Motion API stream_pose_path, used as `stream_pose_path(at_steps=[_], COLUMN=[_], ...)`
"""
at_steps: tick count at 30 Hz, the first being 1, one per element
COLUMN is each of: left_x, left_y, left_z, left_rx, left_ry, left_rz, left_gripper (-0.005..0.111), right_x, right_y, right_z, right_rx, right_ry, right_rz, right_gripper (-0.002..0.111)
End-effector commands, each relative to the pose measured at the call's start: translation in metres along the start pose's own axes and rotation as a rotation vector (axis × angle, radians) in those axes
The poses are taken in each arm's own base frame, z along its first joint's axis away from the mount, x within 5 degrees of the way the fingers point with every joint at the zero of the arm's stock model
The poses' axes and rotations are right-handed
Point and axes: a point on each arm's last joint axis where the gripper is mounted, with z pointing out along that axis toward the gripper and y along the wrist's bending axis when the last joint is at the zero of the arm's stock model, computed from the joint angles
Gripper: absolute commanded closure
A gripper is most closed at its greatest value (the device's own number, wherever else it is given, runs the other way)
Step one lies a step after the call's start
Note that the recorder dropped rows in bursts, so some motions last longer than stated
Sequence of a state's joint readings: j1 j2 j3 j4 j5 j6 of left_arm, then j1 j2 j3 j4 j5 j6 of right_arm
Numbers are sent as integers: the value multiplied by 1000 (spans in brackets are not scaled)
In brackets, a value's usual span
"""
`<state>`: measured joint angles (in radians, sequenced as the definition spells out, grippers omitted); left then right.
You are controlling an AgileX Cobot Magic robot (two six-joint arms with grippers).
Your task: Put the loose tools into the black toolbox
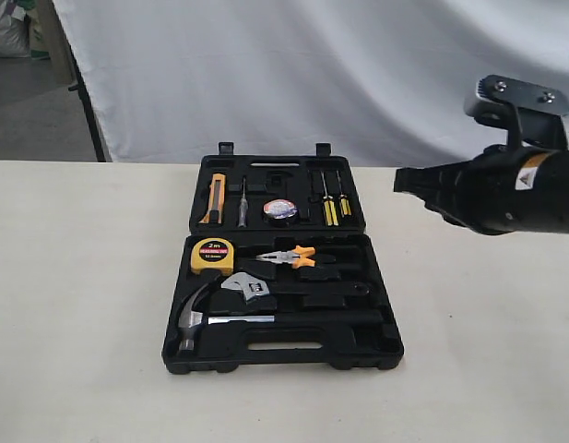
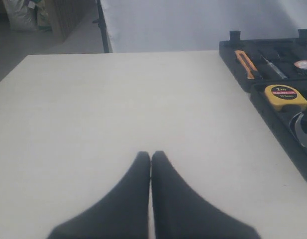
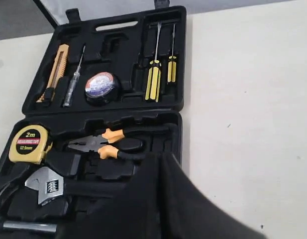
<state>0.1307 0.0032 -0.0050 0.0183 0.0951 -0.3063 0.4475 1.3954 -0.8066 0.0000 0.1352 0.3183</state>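
Note:
The black toolbox (image 1: 385,318) lies open in the middle of the table. In its near half lie the claw hammer (image 1: 194,317) and the adjustable wrench (image 1: 249,287); the black tape roll (image 1: 280,209) sits in the far half. The same toolbox (image 3: 180,74) shows in the right wrist view with the tape roll (image 3: 101,85) and wrench (image 3: 46,183) in their recesses. My right gripper (image 1: 400,180) hovers shut and empty above the table, right of the case; its tips (image 3: 160,155) are just short of the case's right edge. My left gripper (image 2: 151,155) is shut and empty over bare table, left of the toolbox (image 2: 272,112).
A yellow tape measure (image 1: 213,256), orange-handled pliers (image 1: 289,257), an orange utility knife (image 1: 214,199) and yellow-handled screwdrivers (image 1: 331,209) also sit in the case. A white cloth backdrop (image 1: 312,65) hangs behind the table.

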Motion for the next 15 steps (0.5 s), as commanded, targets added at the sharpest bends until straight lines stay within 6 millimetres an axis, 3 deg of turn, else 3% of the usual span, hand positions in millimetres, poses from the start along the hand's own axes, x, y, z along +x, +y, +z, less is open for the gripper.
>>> stream_pose_path(at_steps=[1, 5, 15], left_x=[-2, -2, -2], left_y=[1, 1, 1], left_z=[0, 0, 0], left_rx=[-21, -21, -21], left_ry=[-20, -20, -20], left_rz=[0, 0, 0], left_gripper=[106, 106, 106], right_x=[15, 29, 71], right_y=[-6, -10, -24], right_z=[-25, -53, -87], right_rx=[-28, -57, -120], right_ry=[-95, -173, -331], right_rz=[13, 39, 79], right_gripper=[109, 109, 109])
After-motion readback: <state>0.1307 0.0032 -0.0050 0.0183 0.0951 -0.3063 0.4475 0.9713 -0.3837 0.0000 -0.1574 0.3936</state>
